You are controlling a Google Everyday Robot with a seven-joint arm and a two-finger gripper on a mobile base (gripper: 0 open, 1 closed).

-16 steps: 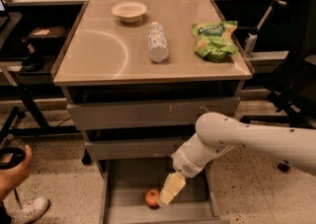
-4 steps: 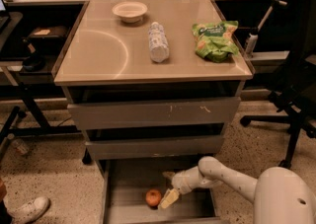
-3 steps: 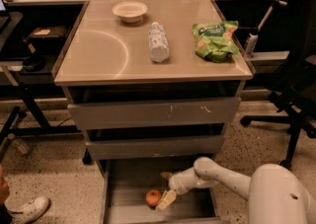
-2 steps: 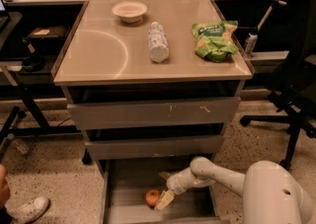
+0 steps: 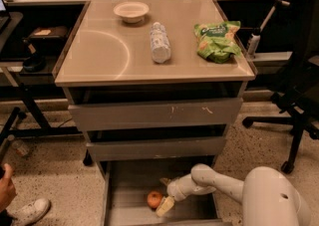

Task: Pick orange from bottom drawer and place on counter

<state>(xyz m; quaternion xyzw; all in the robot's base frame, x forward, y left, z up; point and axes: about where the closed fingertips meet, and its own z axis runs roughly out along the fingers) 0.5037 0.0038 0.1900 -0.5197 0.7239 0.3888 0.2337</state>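
One counter up top, bare at left inside arc mark. Bottom drawer stands open, lowest in scene. White arm enters drawer from right. Claw low inside drawer, just right of orange; touching or not, cannot tell. Grip state: open, empty. Orange on drawer floor, mid-width, round, no long axis. Judgement: next move depends on small leftward offset.

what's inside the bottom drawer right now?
The orange lies on the bottom drawer floor, with the gripper low inside, close beside it; whether they touch is unclear. The arm covers the floor's right side, and the back is hidden under the drawer above.
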